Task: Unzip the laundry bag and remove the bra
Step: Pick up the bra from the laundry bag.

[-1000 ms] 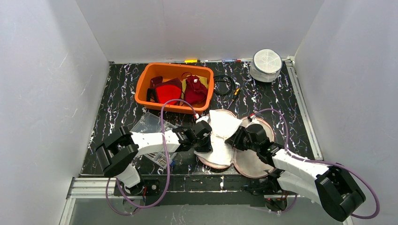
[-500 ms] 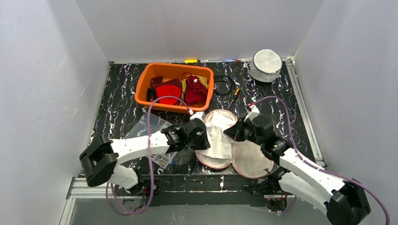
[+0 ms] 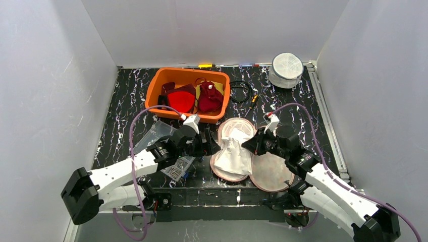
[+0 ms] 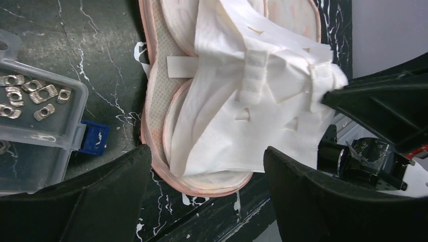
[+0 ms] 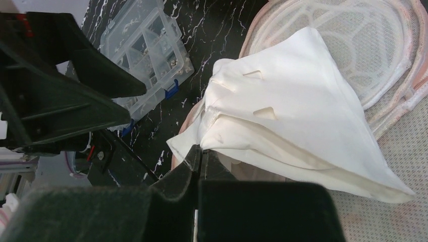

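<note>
While the right gripper pinches one edge of the white bra, draped over the left half of the opened laundry bag, a strap may snag the rim and drag the bag along. Left gripper: jaws spread, empty, just beside the bag, so nothing pins it down.

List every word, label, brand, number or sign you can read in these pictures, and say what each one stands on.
None: no readable text shows in any of the three views.
The bra, the laundry bag, the orange basin and the clear parts box carry no print that can be seen.
</note>
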You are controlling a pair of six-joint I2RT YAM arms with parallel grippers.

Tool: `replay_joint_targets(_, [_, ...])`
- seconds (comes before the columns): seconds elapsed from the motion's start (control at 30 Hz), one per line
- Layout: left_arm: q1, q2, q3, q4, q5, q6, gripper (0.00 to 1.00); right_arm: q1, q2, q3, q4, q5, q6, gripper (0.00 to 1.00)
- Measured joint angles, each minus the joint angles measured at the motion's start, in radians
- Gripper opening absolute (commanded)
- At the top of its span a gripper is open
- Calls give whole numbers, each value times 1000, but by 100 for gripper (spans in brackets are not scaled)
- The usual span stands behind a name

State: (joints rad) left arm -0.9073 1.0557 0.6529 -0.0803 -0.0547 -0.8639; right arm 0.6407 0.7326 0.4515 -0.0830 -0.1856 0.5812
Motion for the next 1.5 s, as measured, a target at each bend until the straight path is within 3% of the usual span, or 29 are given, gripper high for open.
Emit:
replay_joint_targets(0.33, [23, 151, -14, 122, 167, 21, 77, 0, -85, -88, -6, -4, 19, 1])
replay_joint_targets(0.73, [23, 119, 1, 156, 174, 74, 78, 0, -164, -121, -42, -6, 28, 1])
replay_joint_targets(1.0, [23, 27, -117, 280, 155, 123, 81, 0, -177, -134, -41, -27, 29, 1])
replay_joint_targets(1.5, [23, 134, -97, 336, 280, 201, 81, 0, -192, -158, -42, -38, 35, 1])
